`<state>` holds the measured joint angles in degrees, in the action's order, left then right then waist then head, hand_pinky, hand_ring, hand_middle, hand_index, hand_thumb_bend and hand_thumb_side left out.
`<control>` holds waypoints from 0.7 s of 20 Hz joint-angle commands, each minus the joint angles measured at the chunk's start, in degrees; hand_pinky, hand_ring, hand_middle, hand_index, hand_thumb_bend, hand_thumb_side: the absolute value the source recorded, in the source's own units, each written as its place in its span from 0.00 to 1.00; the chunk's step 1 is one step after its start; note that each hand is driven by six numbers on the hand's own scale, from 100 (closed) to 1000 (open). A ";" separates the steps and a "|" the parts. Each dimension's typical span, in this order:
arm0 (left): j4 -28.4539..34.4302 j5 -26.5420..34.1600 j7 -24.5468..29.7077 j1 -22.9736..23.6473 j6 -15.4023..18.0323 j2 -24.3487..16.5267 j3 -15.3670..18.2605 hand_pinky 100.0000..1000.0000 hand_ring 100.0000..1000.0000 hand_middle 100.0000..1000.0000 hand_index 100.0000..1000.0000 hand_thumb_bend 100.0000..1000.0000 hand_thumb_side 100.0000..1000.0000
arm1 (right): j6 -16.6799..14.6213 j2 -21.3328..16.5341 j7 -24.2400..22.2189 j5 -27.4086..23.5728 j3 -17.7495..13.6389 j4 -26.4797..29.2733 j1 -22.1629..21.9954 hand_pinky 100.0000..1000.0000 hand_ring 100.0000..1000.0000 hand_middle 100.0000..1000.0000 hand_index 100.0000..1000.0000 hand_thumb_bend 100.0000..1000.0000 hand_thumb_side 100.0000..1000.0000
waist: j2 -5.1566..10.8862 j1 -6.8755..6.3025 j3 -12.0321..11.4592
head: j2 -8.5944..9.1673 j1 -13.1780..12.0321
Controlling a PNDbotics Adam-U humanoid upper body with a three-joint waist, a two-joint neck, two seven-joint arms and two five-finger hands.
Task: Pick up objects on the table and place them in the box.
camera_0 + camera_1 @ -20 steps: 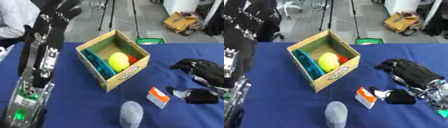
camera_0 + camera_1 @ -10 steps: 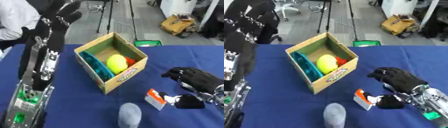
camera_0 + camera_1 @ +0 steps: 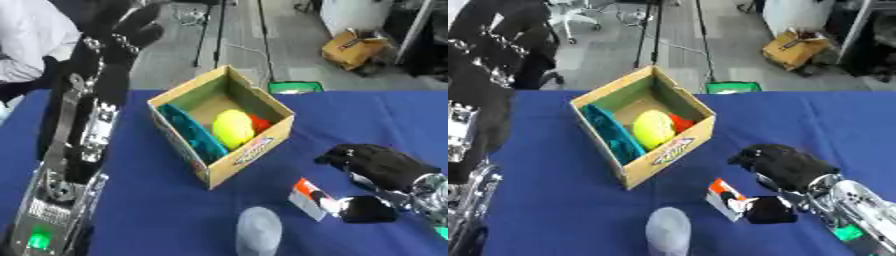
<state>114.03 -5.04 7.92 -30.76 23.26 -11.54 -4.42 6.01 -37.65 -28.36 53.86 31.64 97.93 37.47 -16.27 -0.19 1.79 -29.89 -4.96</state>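
We are lowering our open right hand (image 3: 785, 172) toward the small orange-and-white carton (image 3: 726, 198) lying near the box (image 3: 220, 125); thumb only touching its end, it is likely slipping or skidding toward the pale cup (image 3: 668, 230); our left hand (image 3: 118, 35) is hanging raised, fingers relaxed.

A robotics lab or workshop: a tabletop (image 3: 579, 210) under blue cloth stands on a grey concrete floor (image 3: 614, 55), with tripod legs (image 3: 214, 35), a wheeled office chair (image 3: 570, 20), a cardboard carton (image 3: 353, 47) and white equipment (image 3: 794, 15) behind.
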 commanded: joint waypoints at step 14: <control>0.56 0.02 0.14 -0.15 -0.26 0.24 0.44 0.93 0.96 1.00 1.00 0.00 0.79 | -1.86 3.61 -2.22 5.75 -1.74 -2.65 0.90 0.89 0.95 0.84 0.95 0.23 1.00 | 0.98 0.01 0.13 | 0.24 -0.32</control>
<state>114.03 -5.05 8.03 -30.53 23.14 -11.09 -4.38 4.33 -33.57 -30.76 58.98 30.81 95.16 37.77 -16.27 -0.20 1.87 -29.95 -5.06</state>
